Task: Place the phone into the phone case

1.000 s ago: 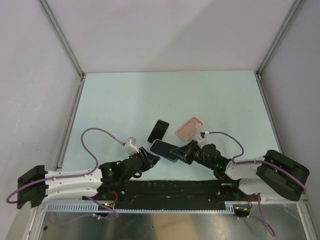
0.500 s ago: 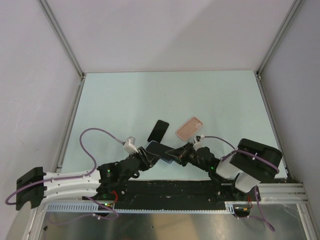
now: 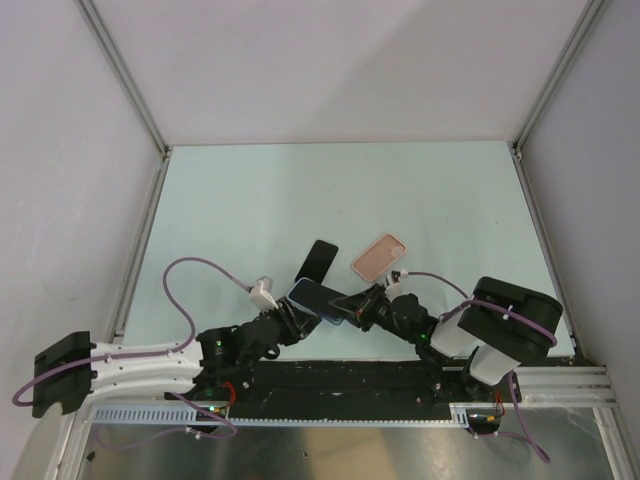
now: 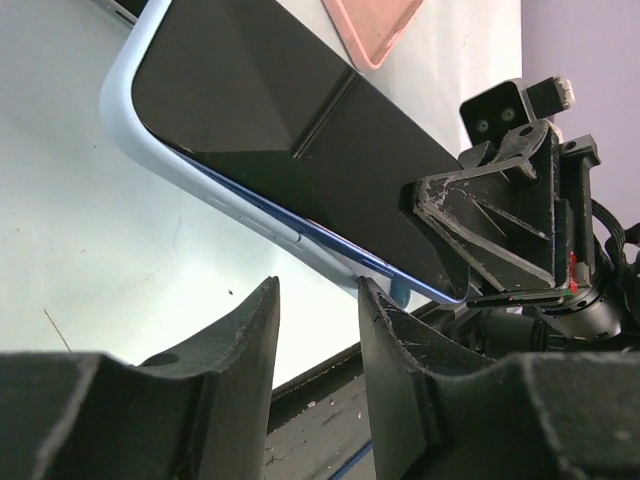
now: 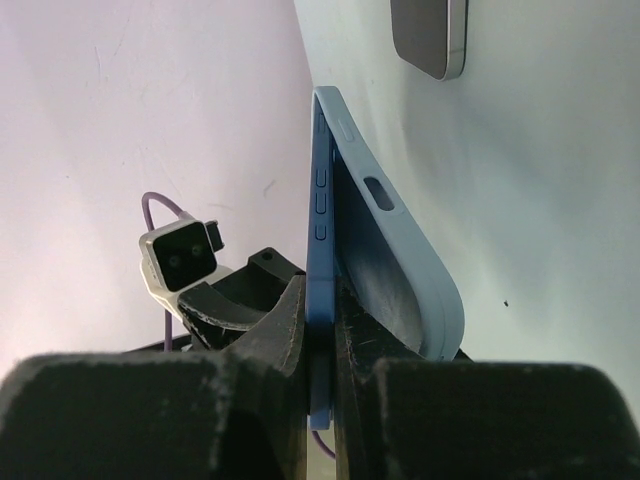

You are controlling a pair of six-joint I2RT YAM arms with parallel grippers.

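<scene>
The slim smartphone with a glossy black screen and dark blue edge, partly inside a light blue phone case, is off the pale green table, tilted, over the middle of the near edge. The right gripper pinches one short end of it. In the right wrist view its two black fingers are pressed together on the phone's thin blue edge.

The left gripper sits at the phone's other side with its fingers spread. In the left wrist view there is bare table in the gap between them, and their tips are just under the phone's long side edge. Whether they touch it cannot be told.

The salmon-pink shallow rectangular phone case lies flat on the table, farther from the near edge and a little to the right, apart from the phone. A black-faced, silver-edged phone-sized slab lies flat just beyond the phone's far corner, to the left of the pink case.
</scene>
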